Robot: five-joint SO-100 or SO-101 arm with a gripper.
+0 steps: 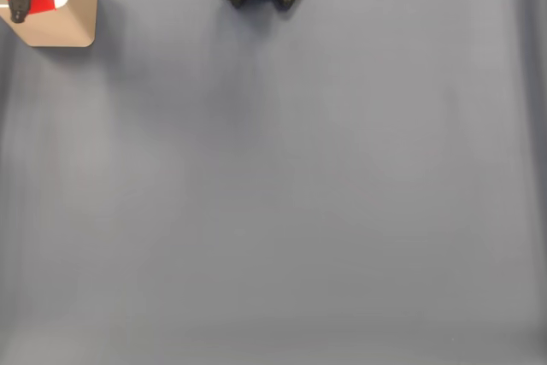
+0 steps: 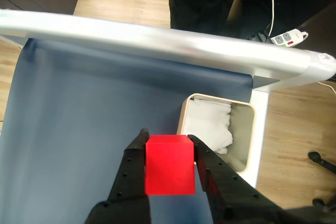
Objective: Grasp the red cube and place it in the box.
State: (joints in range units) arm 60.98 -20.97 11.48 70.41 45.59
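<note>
The gripper (image 2: 169, 139) was squeezed shut on the red cube (image 2: 169, 165), with one black finger (image 2: 132, 169) pressed on each side of it. In the wrist view the cube was up in the air, above the blue-grey mat (image 2: 94, 119). The box (image 2: 249, 140) sat just past the cube, close to the mat's edge, with its white padding (image 2: 210, 121) showing inside. In the fixed view the box (image 1: 73, 14) sat in the top left corner, and the gripper (image 1: 17, 2) with a bit of red hung right at it.

The step looked like carrying the cube over to the box. To do it well, the arm should keep its squeeze tight and move until the cube is right over the white padding, not over the tan rim. Then it should go down a little and let go gently, so the cube does not bounce out.
</note>
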